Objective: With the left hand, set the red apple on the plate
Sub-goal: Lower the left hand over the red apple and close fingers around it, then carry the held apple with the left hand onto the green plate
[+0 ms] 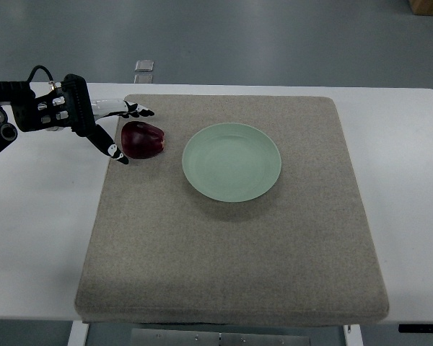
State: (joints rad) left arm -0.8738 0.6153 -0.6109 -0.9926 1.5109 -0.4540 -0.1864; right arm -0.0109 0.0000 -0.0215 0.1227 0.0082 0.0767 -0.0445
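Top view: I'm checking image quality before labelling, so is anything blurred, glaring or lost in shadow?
Top view: lighting is even and soft; the red apple and green plate are sharp, the plate casting only a faint shadow; the dark left hand shows little detail; no glare.

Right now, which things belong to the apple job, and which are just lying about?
Job:
- apple, on the mat, not on the plate
- plate, empty
- left hand, fingers spread around the apple's left side

Lying about:
- mat
- table
- small clear object at the table's far edge
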